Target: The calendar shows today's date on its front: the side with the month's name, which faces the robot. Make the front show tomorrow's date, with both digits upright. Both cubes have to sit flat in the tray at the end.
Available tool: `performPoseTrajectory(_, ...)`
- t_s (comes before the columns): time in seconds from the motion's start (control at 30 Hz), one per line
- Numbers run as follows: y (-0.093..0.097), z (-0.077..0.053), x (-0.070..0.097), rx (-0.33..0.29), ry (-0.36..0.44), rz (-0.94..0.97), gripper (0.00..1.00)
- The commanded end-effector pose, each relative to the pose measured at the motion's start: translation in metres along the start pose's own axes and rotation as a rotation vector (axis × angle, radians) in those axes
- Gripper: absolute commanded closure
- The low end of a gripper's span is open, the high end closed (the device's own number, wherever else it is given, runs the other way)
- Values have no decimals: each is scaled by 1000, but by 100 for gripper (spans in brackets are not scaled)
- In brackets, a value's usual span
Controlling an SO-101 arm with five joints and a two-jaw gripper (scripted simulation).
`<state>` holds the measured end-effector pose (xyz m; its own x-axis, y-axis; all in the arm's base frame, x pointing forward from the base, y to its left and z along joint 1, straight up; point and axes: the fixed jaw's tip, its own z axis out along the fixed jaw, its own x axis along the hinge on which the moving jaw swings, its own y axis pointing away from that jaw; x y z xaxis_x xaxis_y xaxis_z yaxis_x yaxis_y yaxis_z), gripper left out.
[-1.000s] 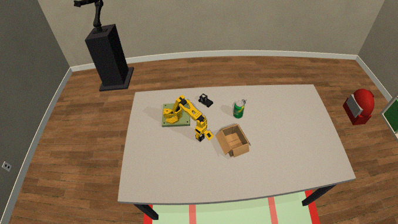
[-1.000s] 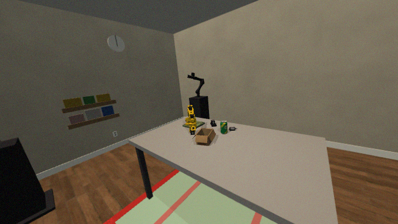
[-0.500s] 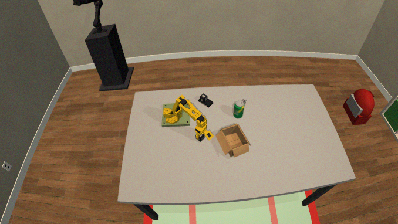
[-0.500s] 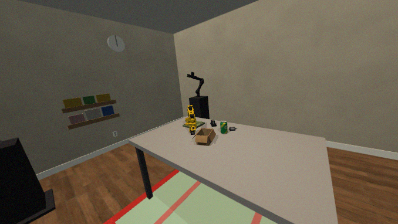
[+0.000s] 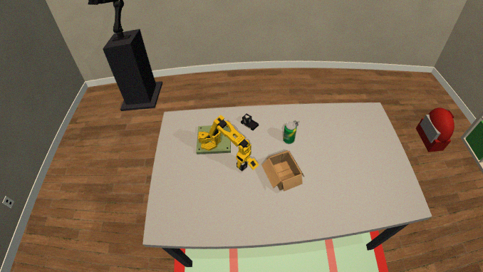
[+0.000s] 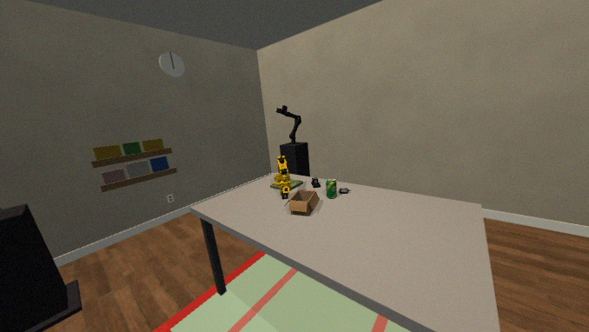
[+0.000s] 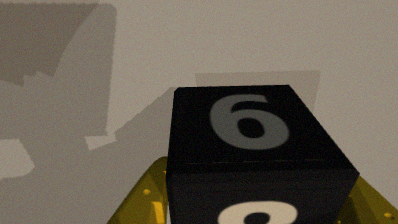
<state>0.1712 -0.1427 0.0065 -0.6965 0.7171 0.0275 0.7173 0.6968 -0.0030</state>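
Note:
My gripper [image 5: 243,165] is shut on a black date cube [image 7: 257,160] and holds it just above the table, left of the cardboard box. In the wrist view the cube fills the lower middle: a grey 6 is on its far-facing side and part of a white digit shows on the near side. The yellow jaws show beside it at the bottom. The black calendar tray [image 5: 251,123] stands on the table beyond the arm; its month face and any other cube are too small to read. The arm also shows in the exterior view [image 6: 284,191].
An open cardboard box [image 5: 283,170] lies right of the gripper. A green can [image 5: 290,132] stands further back right. The arm's green base plate [image 5: 211,144] is to the left. A small dark object [image 6: 344,190] lies by the can.

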Motion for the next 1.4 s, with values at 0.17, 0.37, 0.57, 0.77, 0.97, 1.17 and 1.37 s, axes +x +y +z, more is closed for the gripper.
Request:
performPoseTrajectory(0.17, 1, -24, -2, -2, -17, -1, 100)
performPoseTrajectory(0.37, 2, -38, -1, -2, -17, -1, 100)
performPoseTrajectory(0.57, 3, -41, -1, -2, -17, -1, 100)
performPoseTrajectory(0.77, 3, -40, -1, -3, -25, -1, 100)
performPoseTrajectory(0.97, 2, -38, -3, -9, -101, -2, 100)
performPoseTrajectory(1.17, 2, -36, -6, -17, -217, -3, 100)
performPoseTrajectory(1.37, 1, -33, -6, -25, -333, -5, 100)
